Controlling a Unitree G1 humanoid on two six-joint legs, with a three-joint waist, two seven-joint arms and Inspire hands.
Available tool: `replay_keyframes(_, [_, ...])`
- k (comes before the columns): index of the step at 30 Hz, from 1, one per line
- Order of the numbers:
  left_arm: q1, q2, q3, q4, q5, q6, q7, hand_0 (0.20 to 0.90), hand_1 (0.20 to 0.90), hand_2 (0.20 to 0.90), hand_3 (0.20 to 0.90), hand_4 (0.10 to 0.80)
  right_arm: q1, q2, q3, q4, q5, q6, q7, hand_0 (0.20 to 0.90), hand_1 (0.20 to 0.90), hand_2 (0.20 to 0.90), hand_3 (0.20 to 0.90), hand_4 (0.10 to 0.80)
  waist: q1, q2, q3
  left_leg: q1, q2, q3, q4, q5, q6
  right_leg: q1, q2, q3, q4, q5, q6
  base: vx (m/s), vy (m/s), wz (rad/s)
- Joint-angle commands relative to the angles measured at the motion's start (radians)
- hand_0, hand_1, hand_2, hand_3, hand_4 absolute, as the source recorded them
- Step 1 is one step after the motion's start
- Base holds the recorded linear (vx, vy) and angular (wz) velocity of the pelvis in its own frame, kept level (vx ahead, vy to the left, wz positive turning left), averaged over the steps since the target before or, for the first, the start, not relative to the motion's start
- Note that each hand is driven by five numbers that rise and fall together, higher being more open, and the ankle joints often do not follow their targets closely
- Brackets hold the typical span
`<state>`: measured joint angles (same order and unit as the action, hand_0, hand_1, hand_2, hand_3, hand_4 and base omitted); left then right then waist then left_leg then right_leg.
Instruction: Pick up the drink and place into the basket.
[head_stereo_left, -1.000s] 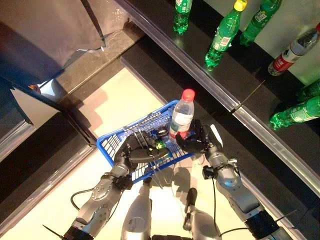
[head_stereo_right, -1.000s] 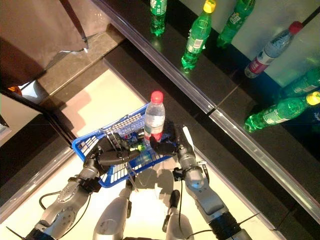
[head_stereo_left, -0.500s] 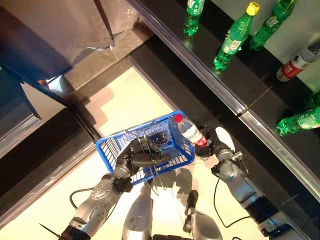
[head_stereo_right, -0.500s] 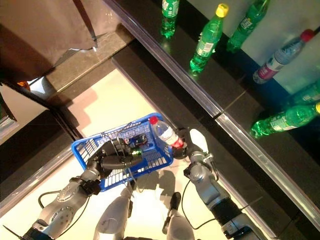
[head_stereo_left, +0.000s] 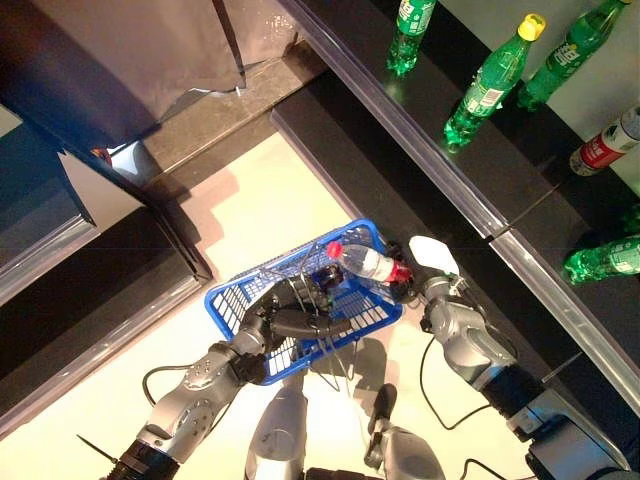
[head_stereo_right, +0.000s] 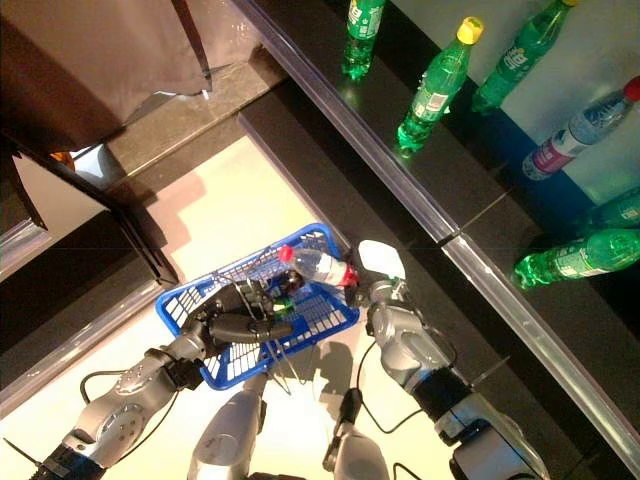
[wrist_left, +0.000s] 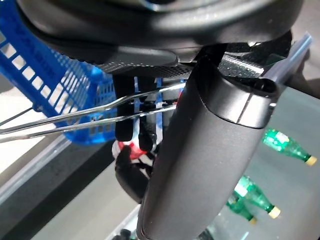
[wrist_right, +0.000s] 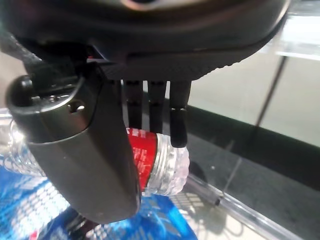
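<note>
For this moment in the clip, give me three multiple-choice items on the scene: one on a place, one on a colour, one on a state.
1. Where is the clear bottle?
A. Tilted over the blue basket's rim
B. Standing on the dark shelf
C. Lying on the floor

2. What colour is that bottle's cap?
A. Yellow
B. Red
C. Green

3. What is the right hand doing?
A. Hanging open and idle
B. Holding the basket's handle
C. Gripping the bottle

Answers: 1 A, its cap end leans over the basket; 2 B, the cap shows red; 3 C, thumb and fingers curl round the label, while the left hand holds the wire handles.
</note>
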<state>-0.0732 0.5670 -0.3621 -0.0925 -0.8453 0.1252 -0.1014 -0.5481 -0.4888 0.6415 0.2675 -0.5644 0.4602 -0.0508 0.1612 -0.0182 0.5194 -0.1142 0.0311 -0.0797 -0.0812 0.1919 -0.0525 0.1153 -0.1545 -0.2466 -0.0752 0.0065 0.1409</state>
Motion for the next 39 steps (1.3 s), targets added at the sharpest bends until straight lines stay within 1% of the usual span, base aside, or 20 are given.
replay_keyframes(1, [-0.194, -0.114, -0.077, -0.346, -0.055, -0.203, -0.199, 0.300, 0.300, 0.300, 0.200, 0.100, -0.119, 0.018, 0.134, 0.022, -0.112, -0.063, 0.051, 0.300, 0.300, 0.300, 0.200, 0.100, 0.014, 0.014, -0.265, 0.058, 0.014, -0.022, 0.010, -0.093, 0.029, -0.107, -0.015, 0.034, 0.053, 0.075, -0.059, -0.009, -0.002, 0.07])
replay_keyframes(2, [-0.197, -0.114, -0.079, -0.345, -0.055, -0.202, -0.197, 0.300, 0.300, 0.300, 0.200, 0.100, -0.124, 0.021, 0.140, 0.023, -0.117, -0.063, 0.064, 0.300, 0.300, 0.300, 0.200, 0.100, 0.015, 0.014, -0.264, 0.057, 0.013, -0.023, 0.010, -0.093, 0.029, -0.107, -0.015, 0.033, 0.053, 0.075, -0.059, -0.006, -0.006, 0.11])
replay_keyframes(4, [-0.211, -0.119, -0.088, -0.342, -0.053, -0.196, -0.189, 0.300, 0.300, 0.300, 0.200, 0.100, -0.141, 0.032, 0.171, 0.016, -0.156, -0.053, 0.145, 0.300, 0.300, 0.300, 0.200, 0.100, 0.016, 0.011, -0.262, 0.057, 0.013, -0.026, 0.009, -0.094, 0.029, -0.108, -0.015, 0.034, 0.052, 0.075, -0.058, -0.004, -0.008, 0.11])
replay_keyframes(5, [-0.215, -0.122, -0.089, -0.340, -0.051, -0.192, -0.189, 0.300, 0.300, 0.300, 0.200, 0.100, -0.152, 0.036, 0.192, 0.006, -0.196, -0.030, 0.235, 0.300, 0.300, 0.300, 0.200, 0.100, 0.017, 0.010, -0.261, 0.056, 0.013, -0.027, 0.009, -0.093, 0.028, -0.109, -0.015, 0.036, 0.051, 0.075, -0.059, -0.008, -0.006, 0.05])
replay_keyframes(7, [-0.219, -0.125, -0.094, -0.343, -0.048, -0.188, -0.185, 0.300, 0.300, 0.300, 0.200, 0.100, -0.163, 0.040, 0.217, -0.011, -0.222, -0.002, 0.307, 0.300, 0.300, 0.300, 0.200, 0.100, 0.018, 0.007, -0.260, 0.055, 0.013, -0.029, 0.008, -0.093, 0.028, -0.111, -0.013, 0.039, 0.050, 0.076, -0.059, 0.000, 0.000, 0.00])
replay_keyframes(9, [-0.242, -0.129, -0.113, -0.343, -0.045, -0.183, -0.171, 0.300, 0.300, 0.300, 0.200, 0.100, -0.203, 0.069, 0.268, -0.007, -0.281, 0.067, 0.455, 0.300, 0.300, 0.300, 0.200, 0.100, 0.023, 0.003, -0.257, 0.053, 0.014, -0.032, 0.006, -0.090, 0.026, -0.111, -0.011, 0.040, 0.048, 0.078, -0.061, 0.000, 0.000, 0.00])
replay_keyframes(12, [-0.270, -0.145, -0.139, -0.339, -0.036, -0.170, -0.157, 0.300, 0.300, 0.300, 0.200, 0.100, -0.253, 0.119, 0.301, 0.037, -0.284, 0.119, 0.516, 0.300, 0.300, 0.300, 0.200, 0.100, 0.032, 0.000, -0.253, 0.051, 0.013, -0.039, 0.004, -0.087, 0.025, -0.110, -0.009, 0.036, 0.047, 0.078, -0.065, 0.000, 0.000, 0.00])
replay_keyframes(14, [-0.290, -0.161, -0.154, -0.335, -0.029, -0.160, -0.145, 0.300, 0.300, 0.300, 0.200, 0.100, -0.278, 0.153, 0.307, 0.069, -0.282, 0.139, 0.527, 0.300, 0.300, 0.300, 0.200, 0.100, 0.036, -0.002, -0.251, 0.049, 0.012, -0.041, 0.004, -0.085, 0.025, -0.111, -0.009, 0.034, 0.049, 0.077, -0.066, 0.000, 0.000, 0.00])
replay_keyframes(16, [-0.320, -0.193, -0.173, -0.325, -0.022, -0.143, -0.131, 0.300, 0.300, 0.300, 0.200, 0.100, -0.316, 0.213, 0.311, 0.124, -0.239, 0.171, 0.505, 0.300, 0.300, 0.300, 0.200, 0.100, 0.043, -0.003, -0.247, 0.046, 0.009, -0.049, 0.004, -0.083, 0.026, -0.113, -0.008, 0.031, 0.051, 0.076, -0.070, 0.000, 0.000, 0.00])
replay_keyframes(17, [-0.325, -0.197, -0.175, -0.324, -0.022, -0.139, -0.129, 0.300, 0.300, 0.300, 0.200, 0.100, -0.321, 0.223, 0.311, 0.132, -0.231, 0.173, 0.500, 0.300, 0.300, 0.300, 0.200, 0.100, 0.044, -0.003, -0.246, 0.045, 0.009, -0.050, 0.004, -0.082, 0.026, -0.113, -0.008, 0.030, 0.051, 0.076, -0.071, 0.000, 0.000, 0.00])
replay_keyframes(20, [-0.360, -0.235, -0.187, -0.311, -0.027, -0.114, -0.114, 0.300, 0.300, 0.300, 0.200, 0.100, -0.360, 0.296, 0.310, 0.184, -0.165, 0.177, 0.456, 0.300, 0.300, 0.300, 0.200, 0.100, 0.051, -0.004, -0.246, 0.042, 0.007, -0.057, 0.003, -0.081, 0.027, -0.117, -0.007, 0.030, 0.051, 0.077, -0.075, 0.000, 0.000, 0.00])
replay_keyframes(23, [-0.377, -0.252, -0.192, -0.302, -0.032, -0.103, -0.111, 0.300, 0.300, 0.300, 0.200, 0.100, -0.372, 0.326, 0.313, 0.206, -0.111, 0.175, 0.423, 0.300, 0.300, 0.300, 0.200, 0.100, 0.054, -0.003, -0.246, 0.039, 0.005, -0.060, 0.004, -0.081, 0.027, -0.120, -0.007, 0.029, 0.053, 0.078, -0.077, 0.000, 0.000, 0.00])
replay_keyframes(25, [-0.394, -0.270, -0.198, -0.294, -0.048, -0.089, -0.105, 0.300, 0.300, 0.300, 0.200, 0.100, -0.382, 0.364, 0.308, 0.222, -0.029, 0.178, 0.341, 0.300, 0.300, 0.300, 0.200, 0.100, 0.056, 0.000, -0.241, 0.034, 0.003, -0.065, 0.004, -0.079, 0.028, -0.126, -0.006, 0.029, 0.054, 0.079, -0.080, 0.000, 0.000, 0.00])
replay_keyframes(28, [-0.409, -0.287, -0.203, -0.286, -0.064, -0.080, -0.102, 0.300, 0.300, 0.300, 0.200, 0.100, -0.388, 0.396, 0.297, 0.229, 0.096, 0.173, 0.228, 0.300, 0.300, 0.300, 0.200, 0.100, 0.055, 0.007, -0.233, 0.029, 0.000, -0.068, 0.004, -0.078, 0.029, -0.133, -0.006, 0.030, 0.056, 0.081, -0.082, 0.000, 0.000, 0.00])
replay_keyframes(29, [-0.412, -0.289, -0.204, -0.284, -0.065, -0.080, -0.101, 0.300, 0.300, 0.300, 0.200, 0.100, -0.389, 0.402, 0.294, 0.230, 0.113, 0.175, 0.218, 0.300, 0.300, 0.300, 0.200, 0.100, 0.055, 0.008, -0.231, 0.028, 0.000, -0.068, 0.005, -0.078, 0.029, -0.134, -0.007, 0.030, 0.056, 0.081, -0.082, -0.030, 0.030, 0.00])
replay_keyframes(31, [-0.431, -0.305, -0.212, -0.269, -0.078, -0.075, -0.104, 0.300, 0.300, 0.300, 0.200, 0.100, -0.399, 0.435, 0.272, 0.240, 0.187, 0.172, 0.126, 0.300, 0.300, 0.300, 0.200, 0.100, 0.054, 0.014, -0.223, 0.023, -0.004, -0.071, 0.007, -0.075, 0.029, -0.142, -0.008, 0.028, 0.061, 0.084, -0.084, -0.026, 0.039, 0.00])
replay_keyframes(32, [-0.440, -0.309, -0.213, -0.266, -0.086, -0.071, -0.105, 0.300, 0.300, 0.300, 0.200, 0.100, -0.410, 0.442, 0.263, 0.254, 0.196, 0.164, 0.109, 0.300, 0.300, 0.300, 0.200, 0.100, 0.054, 0.016, -0.221, 0.020, -0.005, -0.071, 0.008, -0.075, 0.029, -0.144, -0.009, 0.026, 0.062, 0.084, -0.084, -0.015, 0.034, 0.02])
replay_keyframes(35, [-0.460, -0.322, -0.218, -0.249, -0.096, -0.077, -0.108, 0.300, 0.300, 0.300, 0.200, 0.100, -0.437, 0.447, 0.254, 0.302, 0.195, 0.160, 0.092, 0.300, 0.300, 0.300, 0.200, 0.100, 0.054, 0.022, -0.217, 0.016, -0.007, -0.069, 0.010, -0.074, 0.028, -0.151, -0.012, 0.022, 0.067, 0.085, -0.084, -0.005, 0.034, 0.03])
replay_keyframes(37, [-0.466, -0.325, -0.219, -0.244, -0.098, -0.080, -0.111, 0.300, 0.300, 0.300, 0.200, 0.100, -0.446, 0.446, 0.254, 0.319, 0.184, 0.169, 0.105, 0.300, 0.300, 0.300, 0.200, 0.100, 0.055, 0.023, -0.215, 0.014, -0.008, -0.068, 0.011, -0.074, 0.028, -0.154, -0.013, 0.020, 0.069, 0.085, -0.084, -0.002, 0.021, 0.01])
replay_keyframes(39, [-0.485, -0.333, -0.218, -0.231, -0.104, -0.091, -0.124, 0.300, 0.300, 0.300, 0.200, 0.100, -0.464, 0.440, 0.258, 0.397, 0.143, 0.181, 0.149, 0.300, 0.300, 0.300, 0.200, 0.100, 0.056, 0.027, -0.206, 0.007, -0.010, -0.063, 0.012, -0.072, 0.029, -0.163, -0.016, 0.016, 0.073, 0.087, -0.083, 0.000, 0.000, 0.00])
